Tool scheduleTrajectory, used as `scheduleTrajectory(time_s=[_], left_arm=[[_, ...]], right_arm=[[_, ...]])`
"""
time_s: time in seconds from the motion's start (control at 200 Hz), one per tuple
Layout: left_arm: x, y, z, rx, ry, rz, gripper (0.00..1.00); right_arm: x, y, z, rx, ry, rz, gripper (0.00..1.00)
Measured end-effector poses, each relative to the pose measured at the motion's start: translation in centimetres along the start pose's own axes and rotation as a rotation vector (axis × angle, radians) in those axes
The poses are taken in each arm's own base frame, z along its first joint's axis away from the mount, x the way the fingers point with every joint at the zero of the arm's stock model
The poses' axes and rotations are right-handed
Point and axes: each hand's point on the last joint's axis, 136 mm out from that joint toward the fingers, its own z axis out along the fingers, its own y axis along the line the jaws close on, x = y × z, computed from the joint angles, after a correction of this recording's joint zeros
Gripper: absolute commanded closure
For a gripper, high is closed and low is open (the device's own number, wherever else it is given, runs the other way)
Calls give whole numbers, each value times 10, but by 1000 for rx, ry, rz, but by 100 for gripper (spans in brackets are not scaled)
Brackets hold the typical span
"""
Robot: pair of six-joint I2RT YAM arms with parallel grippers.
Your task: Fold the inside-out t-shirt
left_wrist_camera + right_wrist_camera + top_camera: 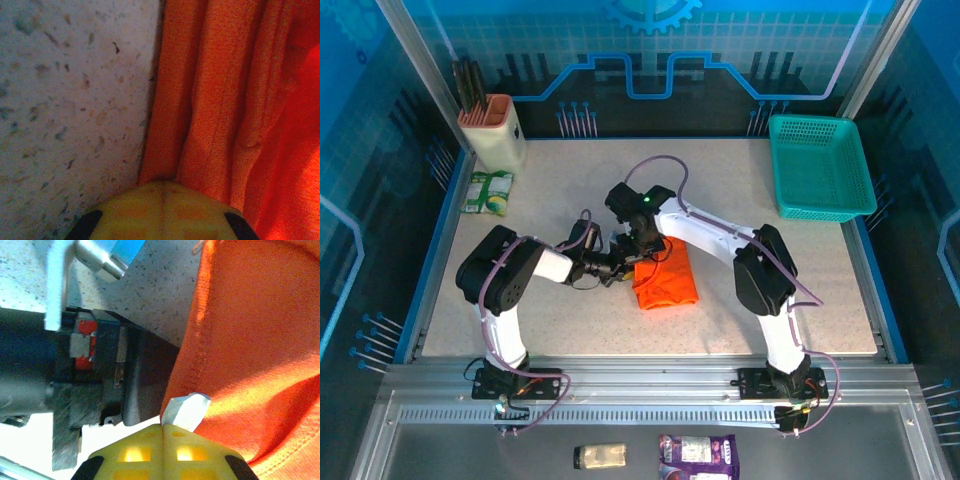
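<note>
**No legible writing in any view**

Print can be made out on the green-and-white packet (488, 192) at ten o'clock on the table (570, 320), but it is too small to be read. The same is noted for the purple pouch (698, 458) and the pale packet (599, 456) at six o'clock. No writing can be made out on the white tag (186, 411) on the orange t-shirt (250, 340). A gear emblem (652, 12) is drawn on the back wall at twelve o'clock.

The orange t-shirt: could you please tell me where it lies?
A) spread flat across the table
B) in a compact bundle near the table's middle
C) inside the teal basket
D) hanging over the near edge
B: the top view shows the t-shirt as a compact bundle on the table near its middle, apart from the teal basket at the far right corner.
</note>
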Motion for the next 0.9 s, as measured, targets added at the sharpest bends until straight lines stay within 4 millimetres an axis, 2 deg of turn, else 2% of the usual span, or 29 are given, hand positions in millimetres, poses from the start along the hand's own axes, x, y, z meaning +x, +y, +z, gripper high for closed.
scheduleTrajectory(time_s=[0.17, 0.32, 0.475, 0.54, 0.615, 0.675, 0.901], left_arm=[[0, 0, 0, -2, 0, -1, 99], [1, 1, -2, -12, -3, -8, 98], [2, -3, -10, -33, -15, -7, 93], [2, -5, -15, -43, -25, 2, 90], [1, -10, -24, -60, -49, 13, 89], [2, -15, -33, -78, -72, 30, 88], [5, -50, -65, -114, -132, 125, 89]], right_arm=[[8, -9, 22, 34, 46, 6, 100], [8, -12, 26, 44, 53, 7, 100], [7, -16, 24, 46, 56, 4, 91], [6, -15, 23, 39, 54, 0, 84], [4, -13, 18, 18, 49, -9, 74], [2, -12, 10, -9, 38, -3, 70], [-22, -18, -33, -138, -58, 25, 67]])
